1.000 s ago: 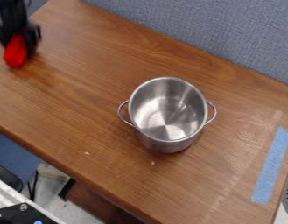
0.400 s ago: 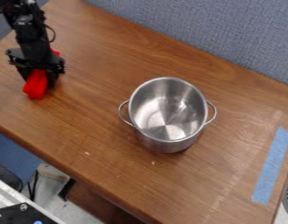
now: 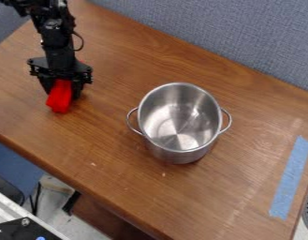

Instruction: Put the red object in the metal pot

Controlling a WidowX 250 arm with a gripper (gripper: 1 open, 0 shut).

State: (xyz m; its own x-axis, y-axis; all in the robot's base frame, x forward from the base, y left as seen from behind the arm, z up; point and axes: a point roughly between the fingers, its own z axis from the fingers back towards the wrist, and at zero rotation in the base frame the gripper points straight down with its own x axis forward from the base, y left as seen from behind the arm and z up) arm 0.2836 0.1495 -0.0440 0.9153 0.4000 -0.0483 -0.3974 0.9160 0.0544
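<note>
Gripper (image 3: 63, 84) points straight down, jaws clamped on red object (image 3: 61, 97), block held crosswise between fingers over table (image 3: 106, 56). Metal pot (image 3: 180, 119) stands right, slightly nearer, well apart, mouth empty.

Blue tape strip (image 3: 291, 175) on wooden table (image 3: 143, 66).

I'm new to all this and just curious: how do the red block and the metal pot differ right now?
The red object is small, bright red and blocky; the metal pot is much wider, round and shiny silver. The red object is solid, while the metal pot is open-topped, looks empty and has two small side handles. The gripper is shut on the red object; the metal pot stands free on the wooden table. Both are over that same table.
</note>
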